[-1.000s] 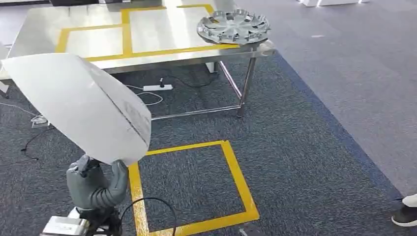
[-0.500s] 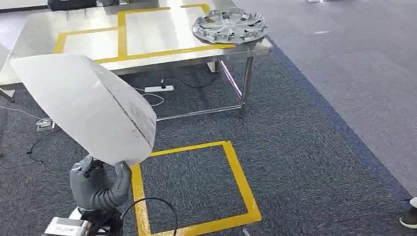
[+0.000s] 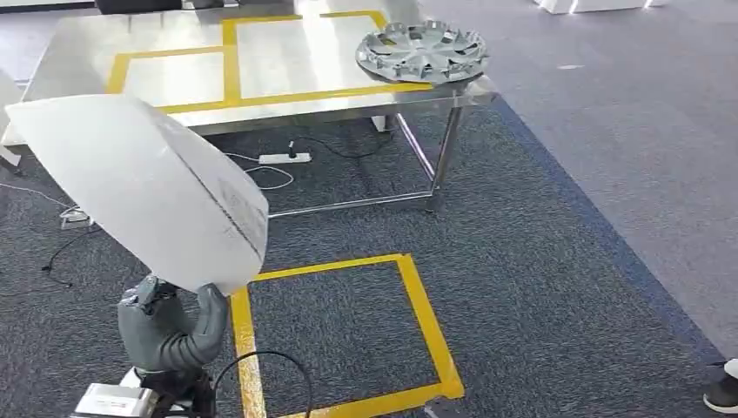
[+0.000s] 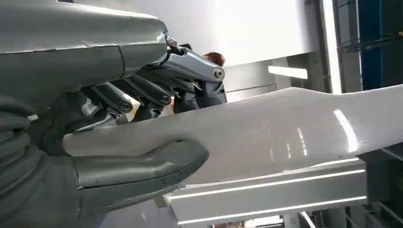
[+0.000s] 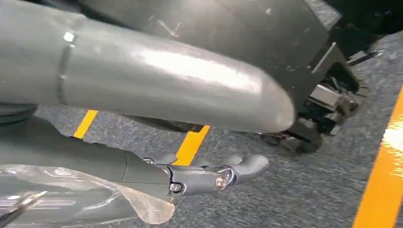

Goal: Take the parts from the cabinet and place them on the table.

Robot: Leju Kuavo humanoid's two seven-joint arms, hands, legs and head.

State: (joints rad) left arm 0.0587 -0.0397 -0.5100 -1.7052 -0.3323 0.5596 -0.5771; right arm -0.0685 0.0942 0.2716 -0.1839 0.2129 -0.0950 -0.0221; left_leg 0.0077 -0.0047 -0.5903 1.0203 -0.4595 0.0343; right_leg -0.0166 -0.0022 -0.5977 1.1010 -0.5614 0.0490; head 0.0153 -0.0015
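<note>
Now seen from the head: left hand low at the left, gripping the bottom edge of a big white panel that rises tilted above it, over the dark carpet and well short of the steel surface. On that surface, at its far right corner, a silver wheel cover lying flat beside the yellow tape. Right hand over the carpet with fingers stretched out, holding nothing.

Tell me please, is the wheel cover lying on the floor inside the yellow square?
No, the silver wheel cover lies on the metal table, at its right end, while the yellow square on the carpet holds nothing.
</note>
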